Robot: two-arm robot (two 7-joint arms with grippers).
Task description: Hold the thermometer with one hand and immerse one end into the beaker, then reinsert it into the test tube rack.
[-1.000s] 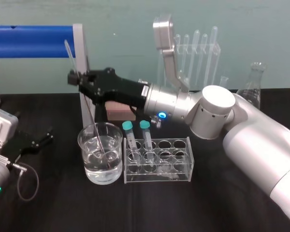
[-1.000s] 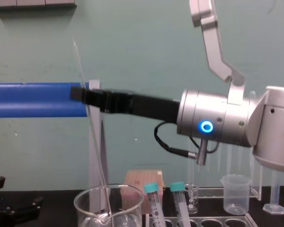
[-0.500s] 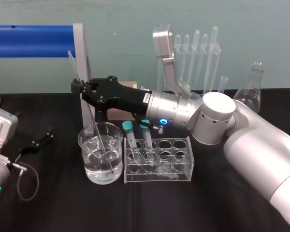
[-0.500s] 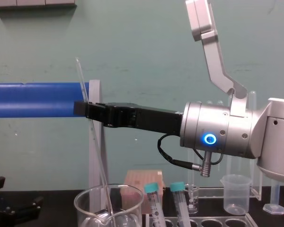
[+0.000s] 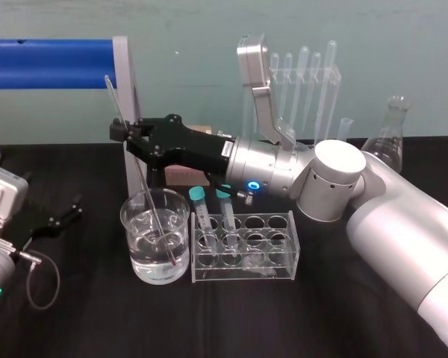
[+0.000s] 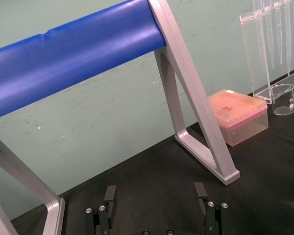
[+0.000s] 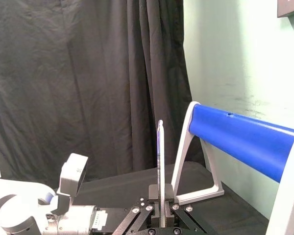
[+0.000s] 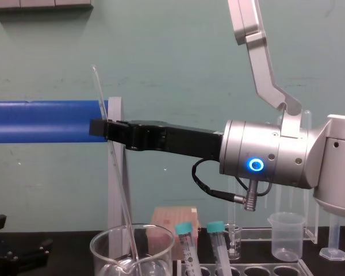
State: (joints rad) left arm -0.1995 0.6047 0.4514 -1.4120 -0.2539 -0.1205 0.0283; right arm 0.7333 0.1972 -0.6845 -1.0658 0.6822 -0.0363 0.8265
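Note:
The thermometer point(image 5: 145, 198), a long thin glass rod, leans with its lower end in the water of the large glass beaker point(image 5: 127, 224). My right gripper point(image 5: 122, 134) is shut on the rod's upper part, above and behind the beaker. From the chest, the thermometer point(image 8: 119, 195) slants from the right gripper point(image 8: 100, 127) down into the beaker point(image 8: 100, 244). In the right wrist view the thermometer point(image 7: 159, 147) rises from between the fingers of the right gripper point(image 7: 160, 203). The test tube rack point(image 5: 284, 261) stands right of the beaker with two teal-capped tubes point(image 5: 198, 195). My left gripper point(image 6: 154, 196) rests open at the far left.
A blue bar on a grey frame point(image 5: 48, 63) runs behind the beaker. A clear pipette stand point(image 5: 302, 74) and a glass flask point(image 5: 388, 142) stand at the back right. A pink box point(image 6: 237, 115) and a small plastic beaker point(image 8: 286, 236) sit behind the rack.
My right gripper came down a little with the thermometer, pushing its lower end deeper into the beaker. Over the last half second it has barely moved. The left arm stayed still.

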